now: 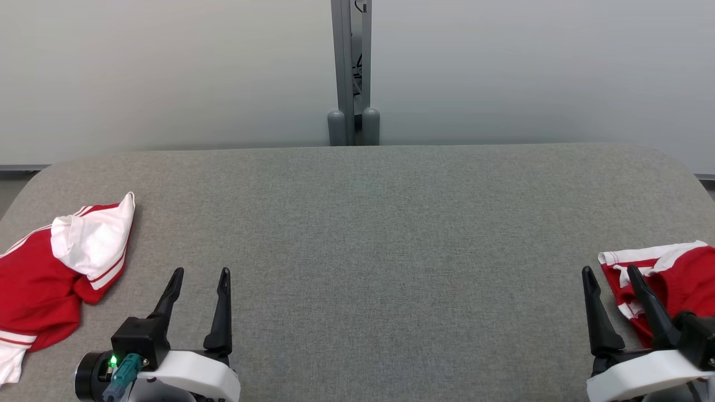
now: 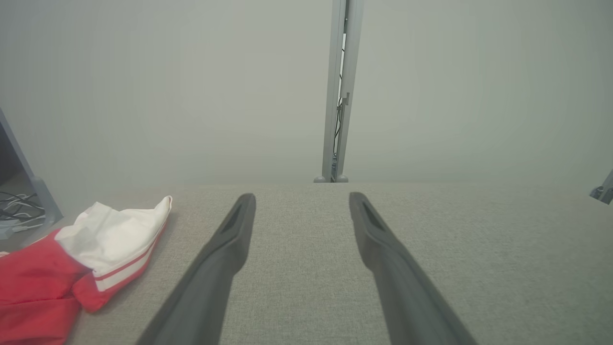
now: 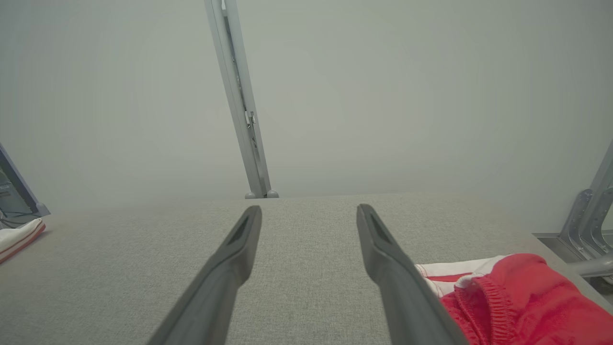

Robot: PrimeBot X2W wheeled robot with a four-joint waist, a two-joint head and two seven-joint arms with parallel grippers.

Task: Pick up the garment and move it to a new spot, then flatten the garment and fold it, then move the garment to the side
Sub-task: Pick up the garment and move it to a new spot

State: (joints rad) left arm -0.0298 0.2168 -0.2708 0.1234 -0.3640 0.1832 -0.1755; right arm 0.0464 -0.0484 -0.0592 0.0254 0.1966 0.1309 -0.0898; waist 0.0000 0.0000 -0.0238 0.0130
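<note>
**Grey counter, a garment at each end, both end effectors empty**

At the far left, in the left wrist view, loose cables (image 2: 17,203) lie beyond the counter's edge beside a slanted grey upright. On the counter's (image 1: 357,234) left end sits a crumpled red-and-white garment (image 1: 39,279), with a white striped part folded over the red. Just to its right, apart from the cloth, the left end effector (image 1: 201,272) hovers low over the surface, fingers spread wide and holding nothing.

The counter is covered in grey, felt-like woven fabric, and its far corners are rounded. Behind it runs a pale, plain wall (image 1: 167,72), split at the middle by a grey metal post (image 1: 351,67) with two rounded feet at its base.

Toward the right, the right end effector (image 1: 609,269) is likewise wide apart and empty. A second red-and-white garment (image 1: 684,273), with a gathered elastic hem, lies bunched at the counter's right end, right against the outer finger; whether they touch I cannot tell. Past it stands a grey metal frame (image 3: 582,225).
</note>
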